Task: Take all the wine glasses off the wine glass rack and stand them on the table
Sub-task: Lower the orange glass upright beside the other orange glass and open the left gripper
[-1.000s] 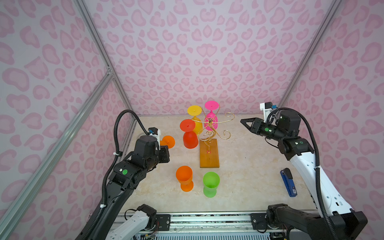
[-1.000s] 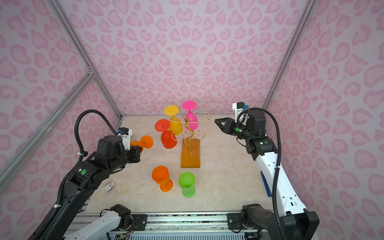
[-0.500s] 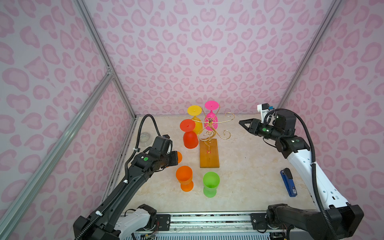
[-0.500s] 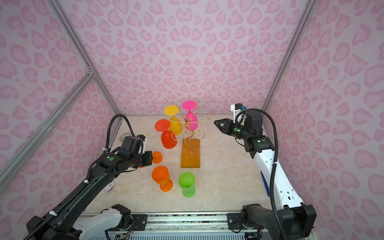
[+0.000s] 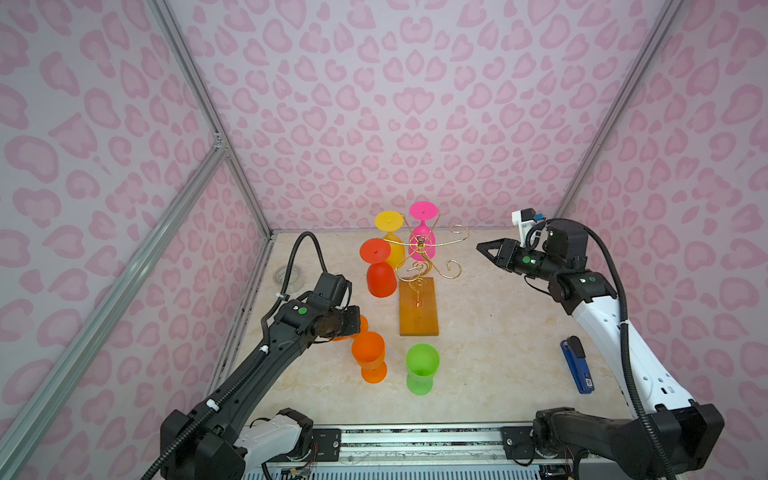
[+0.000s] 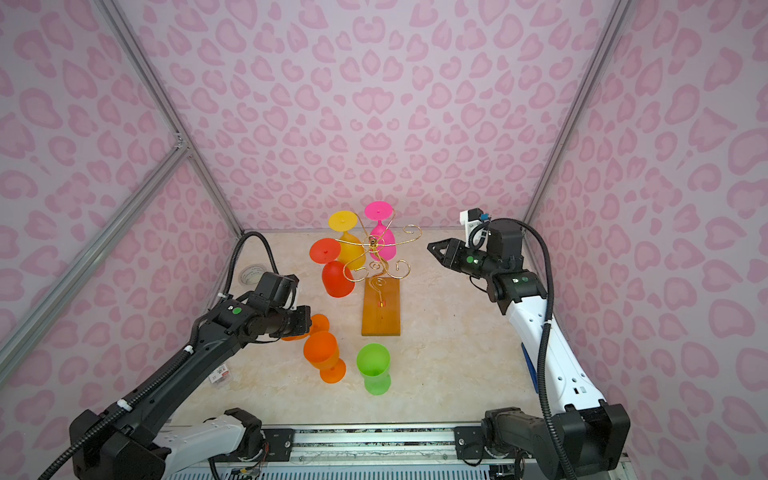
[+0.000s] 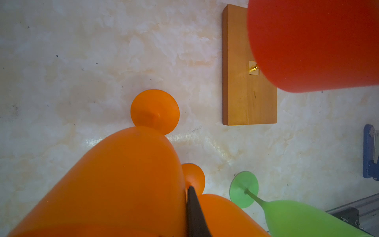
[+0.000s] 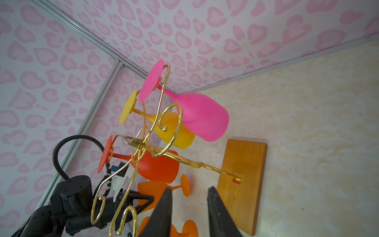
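The gold wire wine glass rack (image 5: 428,266) on its wooden base (image 5: 419,309) stands mid-table. Red (image 5: 380,278), yellow (image 5: 394,251) and pink (image 5: 423,245) wine glasses hang on it upside down. My left gripper (image 5: 352,324) is low at the front left, shut on the rim of an orange wine glass (image 7: 123,180); its foot (image 7: 154,111) is at or just above the tabletop. Only one fingertip (image 7: 191,197) shows. My right gripper (image 8: 189,188) hovers right of the rack, open and holding nothing.
An orange glass (image 5: 368,353) and a green glass (image 5: 422,365) stand upright in front of the base, right beside the held glass. A blue stapler (image 5: 575,365) lies at the right. A tape roll (image 5: 287,274) sits by the left wall.
My left arm has carried the orange glass from the left side toward the front middle and lowered it beside the standing orange glass. The right gripper has barely moved.
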`<action>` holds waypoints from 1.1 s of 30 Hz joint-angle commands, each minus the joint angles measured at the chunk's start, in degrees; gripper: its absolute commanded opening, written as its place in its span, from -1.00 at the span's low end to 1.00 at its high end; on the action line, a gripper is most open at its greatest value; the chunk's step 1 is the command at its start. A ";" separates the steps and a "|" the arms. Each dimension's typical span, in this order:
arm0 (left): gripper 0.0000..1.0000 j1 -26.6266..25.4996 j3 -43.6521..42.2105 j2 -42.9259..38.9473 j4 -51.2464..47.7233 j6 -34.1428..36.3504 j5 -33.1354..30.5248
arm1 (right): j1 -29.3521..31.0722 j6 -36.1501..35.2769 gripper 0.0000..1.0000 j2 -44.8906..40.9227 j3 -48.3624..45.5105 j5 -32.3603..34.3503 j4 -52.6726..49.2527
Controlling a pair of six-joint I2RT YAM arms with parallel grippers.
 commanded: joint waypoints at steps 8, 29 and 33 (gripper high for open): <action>-0.97 -0.83 2.83 2.21 -3.44 1.27 -1.08 | -0.07 -1.12 -0.39 0.89 -0.38 0.66 0.26; -0.33 -2.10 5.70 4.03 -5.01 1.10 -0.60 | -1.16 -1.33 -0.39 1.09 -1.61 0.22 0.44; -0.12 -2.28 6.42 3.10 -5.67 0.84 -0.77 | -1.25 -1.24 -0.39 0.97 -1.88 0.14 0.71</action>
